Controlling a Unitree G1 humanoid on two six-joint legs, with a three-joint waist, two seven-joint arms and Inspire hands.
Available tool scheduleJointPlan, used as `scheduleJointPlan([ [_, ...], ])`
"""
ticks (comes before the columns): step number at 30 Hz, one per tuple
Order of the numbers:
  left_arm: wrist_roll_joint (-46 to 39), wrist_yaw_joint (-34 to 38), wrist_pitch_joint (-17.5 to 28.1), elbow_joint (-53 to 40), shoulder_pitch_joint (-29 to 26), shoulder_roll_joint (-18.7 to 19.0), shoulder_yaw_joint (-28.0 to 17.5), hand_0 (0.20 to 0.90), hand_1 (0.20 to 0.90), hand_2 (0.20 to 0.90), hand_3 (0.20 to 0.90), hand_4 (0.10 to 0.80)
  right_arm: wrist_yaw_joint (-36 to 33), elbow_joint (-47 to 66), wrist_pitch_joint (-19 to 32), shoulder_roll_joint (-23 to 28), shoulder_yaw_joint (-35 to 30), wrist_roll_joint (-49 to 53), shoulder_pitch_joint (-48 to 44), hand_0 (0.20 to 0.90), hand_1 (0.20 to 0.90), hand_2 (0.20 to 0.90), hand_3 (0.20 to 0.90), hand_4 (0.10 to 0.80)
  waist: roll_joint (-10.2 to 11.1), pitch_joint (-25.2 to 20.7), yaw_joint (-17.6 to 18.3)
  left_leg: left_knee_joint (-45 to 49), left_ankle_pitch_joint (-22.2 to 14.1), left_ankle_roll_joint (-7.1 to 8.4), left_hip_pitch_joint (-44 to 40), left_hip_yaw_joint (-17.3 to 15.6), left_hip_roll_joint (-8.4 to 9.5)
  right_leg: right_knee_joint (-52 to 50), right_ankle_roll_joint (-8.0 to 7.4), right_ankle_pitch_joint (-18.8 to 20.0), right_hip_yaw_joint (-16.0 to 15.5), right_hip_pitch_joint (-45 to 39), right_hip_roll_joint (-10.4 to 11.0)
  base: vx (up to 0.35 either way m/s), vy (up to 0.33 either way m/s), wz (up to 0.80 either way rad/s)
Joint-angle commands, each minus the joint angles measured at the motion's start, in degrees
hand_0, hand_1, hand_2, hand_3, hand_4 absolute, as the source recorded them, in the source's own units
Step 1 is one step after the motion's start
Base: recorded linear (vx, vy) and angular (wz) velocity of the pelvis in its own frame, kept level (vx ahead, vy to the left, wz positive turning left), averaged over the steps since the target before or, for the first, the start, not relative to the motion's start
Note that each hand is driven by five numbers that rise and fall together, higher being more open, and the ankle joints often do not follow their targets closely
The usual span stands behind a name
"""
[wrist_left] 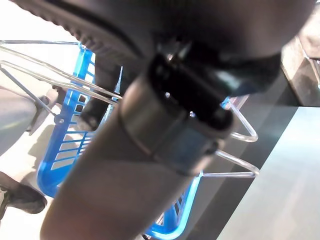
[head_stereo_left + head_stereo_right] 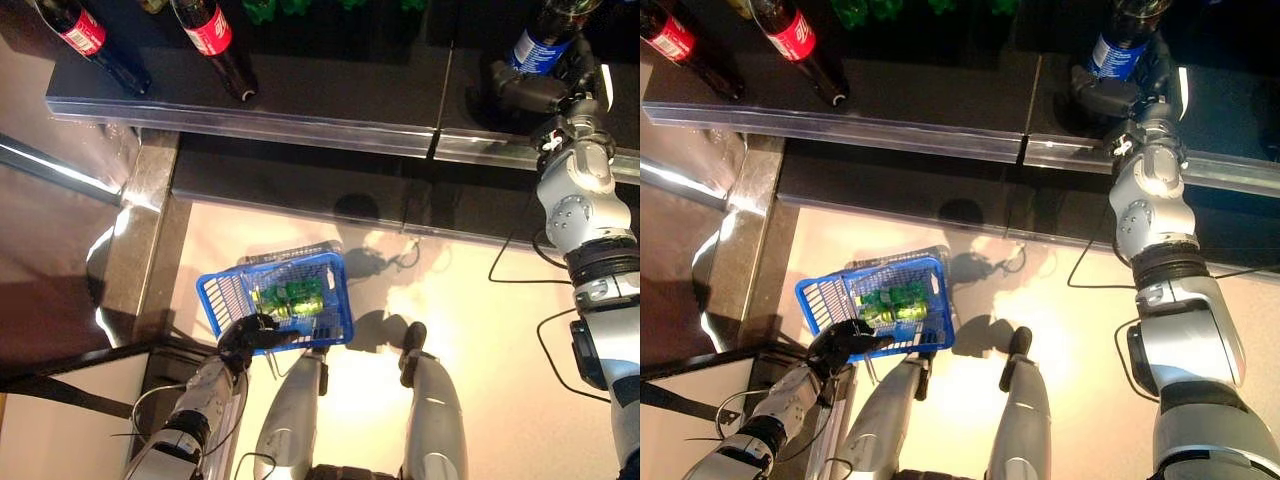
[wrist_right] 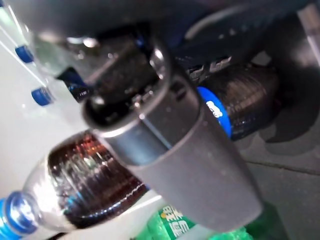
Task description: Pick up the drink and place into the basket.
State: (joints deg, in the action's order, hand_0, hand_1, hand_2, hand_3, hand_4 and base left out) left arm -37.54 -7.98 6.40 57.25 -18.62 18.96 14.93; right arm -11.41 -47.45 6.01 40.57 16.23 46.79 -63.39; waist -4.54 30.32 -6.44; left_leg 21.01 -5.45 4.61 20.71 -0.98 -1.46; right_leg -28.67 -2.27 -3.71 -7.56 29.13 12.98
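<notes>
Right hand point(image 2: 535, 88): in the left eye view it is raised to the dark shelf point(image 2: 330, 95) and open at the lower body of the blue-labelled drink bottle point(image 2: 540, 38), which stands upright on the shelf. Two red-labelled cola bottles point(image 2: 205, 35) stand at the shelf's far left. Lower down, the left hand point(image 2: 243, 340) is curled on the wire handle of the blue basket point(image 2: 222, 292), held above the pale floor; green-wrapped items point(image 2: 290, 297) lie inside it.

Right eye view: same arrangement; drink on the shelf at the open right hand, basket well apart below.

Left wrist view: fingers point(image 1: 150, 120) closed over the basket's wire handle point(image 1: 235, 142).

Right wrist view: thumb point(image 3: 190, 160) in front of the dark drink bottle with blue label and cap; other capped bottles point(image 3: 42, 95) beside it.
</notes>
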Motion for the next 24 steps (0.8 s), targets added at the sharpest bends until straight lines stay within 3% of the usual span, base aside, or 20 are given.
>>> scheduleJointPlan([
  [1,0.1,-1.7,0.2,-2.3,7.6,4.8,4.0,0.300,0.300,0.300,0.200,0.100,0.9,1.6,3.7,1.7,2.0,-3.0,-11.3,0.900,0.900,0.900,0.900,0.800,0.1,-2.1,-2.2,3.4,-0.5,-1.91,3.2,1.7,-0.67,3.5,-1.50,-1.3,0.0,-3.9,1.8,0.000,0.000,0.00],
  [10,-0.1,-1.3,0.2,-2.9,7.3,4.9,4.2,0.300,0.300,0.300,0.200,0.100,-0.3,2.2,2.9,0.9,3.7,-4.8,-12.8,0.900,0.900,0.900,0.900,0.800,0.2,-1.8,-2.5,2.7,-0.2,-2.03,3.1,1.7,-0.61,4.2,-1.71,-0.8,-0.3,-3.9,2.0,-0.008,0.002,0.01],
  [11,-0.2,-1.2,0.2,-2.9,7.4,4.8,4.3,0.300,0.300,0.300,0.200,0.100,-0.3,2.1,3.2,0.9,3.8,-5.0,-12.9,0.556,0.556,0.556,0.499,0.399,0.2,-1.9,-2.6,2.6,-0.1,-1.99,3.0,1.7,-0.66,4.3,-1.71,-0.8,-0.4,-4.0,2.0,0.000,0.000,0.00],
  [12,-0.1,-1.1,0.1,-3.1,7.4,4.8,4.3,0.300,0.300,0.300,0.200,0.100,0.0,2.0,3.4,0.7,4.0,-4.5,-12.9,0.300,0.300,0.300,0.200,0.100,0.2,-1.9,-2.7,2.4,0.0,-2.00,2.9,1.8,-0.64,4.3,-1.79,-0.7,-0.4,-4.1,2.1,0.000,0.000,0.00],
  [24,0.0,-1.6,0.1,-2.9,6.9,4.7,4.6,0.300,0.300,0.300,0.200,0.100,1.1,1.2,4.0,-0.4,3.7,-2.1,-13.2,0.300,0.300,0.300,0.200,0.100,-0.1,-2.1,-3.1,1.2,0.5,-1.62,2.3,1.6,-0.82,5.3,-2.16,-0.4,-1.3,-4.6,2.6,-0.011,0.002,0.06],
])
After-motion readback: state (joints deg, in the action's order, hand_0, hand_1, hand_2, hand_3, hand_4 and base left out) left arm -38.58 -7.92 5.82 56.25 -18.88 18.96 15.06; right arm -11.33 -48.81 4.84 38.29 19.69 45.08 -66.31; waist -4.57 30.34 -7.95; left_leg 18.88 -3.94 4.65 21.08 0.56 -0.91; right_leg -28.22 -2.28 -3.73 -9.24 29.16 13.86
